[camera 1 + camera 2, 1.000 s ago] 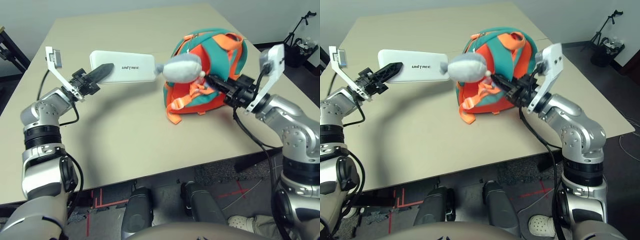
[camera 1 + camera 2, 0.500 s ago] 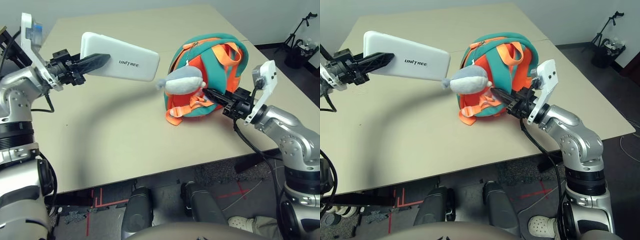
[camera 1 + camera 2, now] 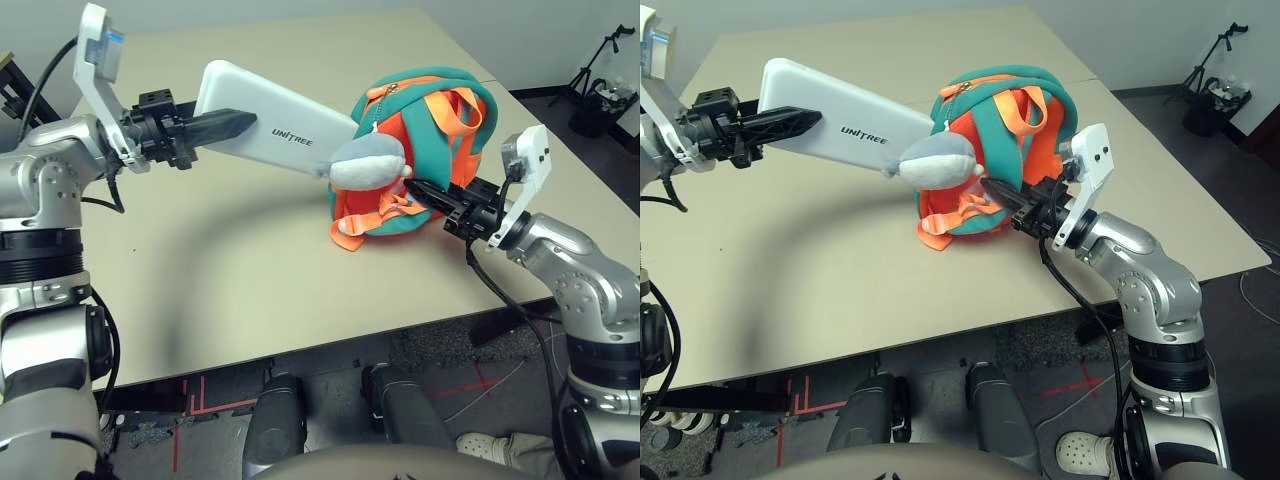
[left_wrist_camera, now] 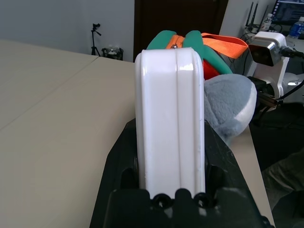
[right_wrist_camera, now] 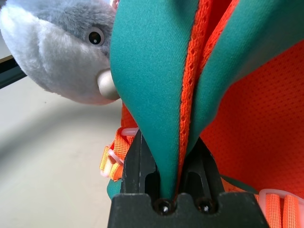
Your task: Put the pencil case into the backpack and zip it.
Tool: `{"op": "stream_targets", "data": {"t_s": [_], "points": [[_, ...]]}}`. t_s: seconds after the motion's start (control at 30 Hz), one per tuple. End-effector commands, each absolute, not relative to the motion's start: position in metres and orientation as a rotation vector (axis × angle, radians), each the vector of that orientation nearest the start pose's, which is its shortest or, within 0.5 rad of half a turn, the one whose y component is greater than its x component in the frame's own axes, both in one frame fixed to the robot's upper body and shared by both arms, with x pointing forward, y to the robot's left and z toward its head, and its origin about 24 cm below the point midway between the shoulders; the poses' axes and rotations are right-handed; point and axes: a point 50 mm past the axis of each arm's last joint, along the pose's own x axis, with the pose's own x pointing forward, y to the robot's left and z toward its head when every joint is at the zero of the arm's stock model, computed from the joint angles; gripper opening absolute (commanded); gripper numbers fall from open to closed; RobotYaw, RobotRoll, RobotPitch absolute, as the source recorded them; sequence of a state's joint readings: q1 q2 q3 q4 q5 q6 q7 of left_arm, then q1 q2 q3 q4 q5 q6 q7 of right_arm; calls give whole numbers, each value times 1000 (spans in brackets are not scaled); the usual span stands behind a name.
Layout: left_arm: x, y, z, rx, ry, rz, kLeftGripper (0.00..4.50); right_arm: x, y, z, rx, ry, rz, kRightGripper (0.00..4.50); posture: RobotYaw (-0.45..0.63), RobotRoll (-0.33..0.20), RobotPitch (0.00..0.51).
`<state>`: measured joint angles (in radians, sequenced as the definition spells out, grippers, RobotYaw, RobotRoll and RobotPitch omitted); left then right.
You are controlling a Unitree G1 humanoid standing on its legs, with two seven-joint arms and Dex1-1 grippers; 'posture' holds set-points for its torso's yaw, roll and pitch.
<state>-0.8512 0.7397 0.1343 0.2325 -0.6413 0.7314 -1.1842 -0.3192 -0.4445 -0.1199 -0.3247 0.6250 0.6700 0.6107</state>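
From your head view, the left end effector [image 3: 225, 125] clamped the pencil case [image 3: 275, 130] off the counter [image 3: 250, 270], its long axis aimed at the backpack [image 3: 420, 150], "UNITREE" readable. Your left wrist view showed the case edge-on between both fingers. Your right wrist view had the right end effector [image 5: 169, 178] pinching the backpack's teal trim.

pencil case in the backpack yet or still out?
Out. The pencil case is held in the air by the left hand, its far end near the plush toy on the backpack, which the right hand pinches.
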Motion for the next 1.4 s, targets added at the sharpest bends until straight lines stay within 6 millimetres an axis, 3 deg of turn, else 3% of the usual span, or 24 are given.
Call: {"op": "stream_targets", "data": {"t_s": [0.03, 0.27, 0.6, 0.83, 1.1, 1.4], "points": [[323, 208, 265, -6, -39, -1201, 1400, 271, -164, 160, 112, 7, 835, 235, -136, 0, 85], [340, 185, 260, -45, -86, -1237, 1400, 270, -163, 159, 113, 4, 834, 233, -150, 0, 76], [353, 141, 232, -105, -59, -1316, 1388, 268, -163, 159, 109, 0, 825, 233, -178, 0, 78], [360, 124, 216, -98, -35, -1315, 1388, 266, -166, 161, 101, -1, 817, 233, -192, 0, 81], [358, 128, 215, -93, -3, -1294, 4417, 266, -165, 160, 96, 12, 827, 232, -173, 0, 90], [347, 155, 238, -93, -75, -1221, 4500, 268, -163, 159, 96, 19, 840, 232, -161, 0, 103]]}}
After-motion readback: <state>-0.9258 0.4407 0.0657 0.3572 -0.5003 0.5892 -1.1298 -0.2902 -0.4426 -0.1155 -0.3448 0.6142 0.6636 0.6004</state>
